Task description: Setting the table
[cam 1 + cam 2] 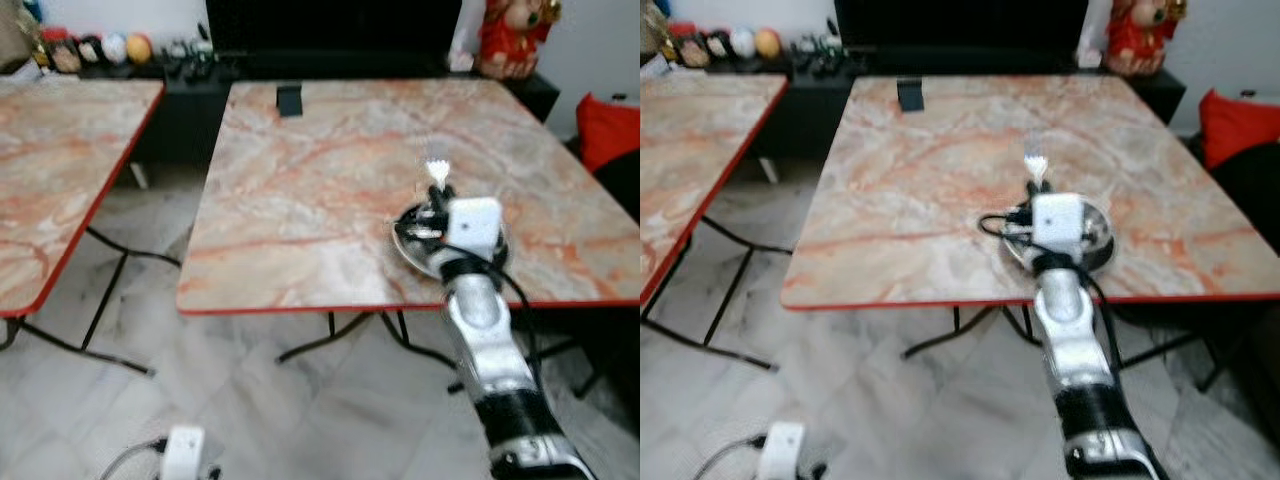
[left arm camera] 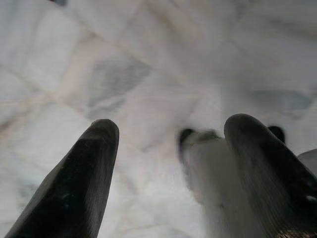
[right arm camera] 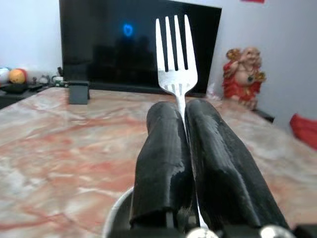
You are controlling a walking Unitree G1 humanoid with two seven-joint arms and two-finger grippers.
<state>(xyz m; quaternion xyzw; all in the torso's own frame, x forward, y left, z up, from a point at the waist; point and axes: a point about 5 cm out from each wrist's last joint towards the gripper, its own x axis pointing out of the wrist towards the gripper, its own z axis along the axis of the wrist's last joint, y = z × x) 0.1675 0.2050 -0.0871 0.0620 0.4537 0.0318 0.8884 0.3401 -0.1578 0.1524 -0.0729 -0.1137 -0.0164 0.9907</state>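
The left claw [image 2: 163, 188] hangs low over the pale marble floor [image 2: 148, 74], its two black fingers spread apart and holding nothing. Further right, the right claw [image 3: 184, 148] is pinched tight on the handle of a silver fork [image 3: 175, 54], tines pointing up and away from the robot, above a round metal plate [image 1: 1100, 240] that sits near the front edge of the worktop [image 1: 320, 170], toward its right side.

As a judgement, the setting is barely begun: one plate is down, the fork is not yet laid, and it needs a spot on the bare surface beside the plate. No other cutlery can be made out.

The worktop is pink-and-orange marbled with a red rim, on black folding legs; a small dark box [image 1: 289, 100] stands near its far edge. A second, matching one [image 1: 60, 170] stands to the left across a gap. Beyond are a dark television screen [image 3: 138, 44], a low black shelf with small coloured figures [image 1: 90, 48], a red-and-gold statue [image 3: 242, 74], and a red cushion [image 1: 608, 125] at the right.
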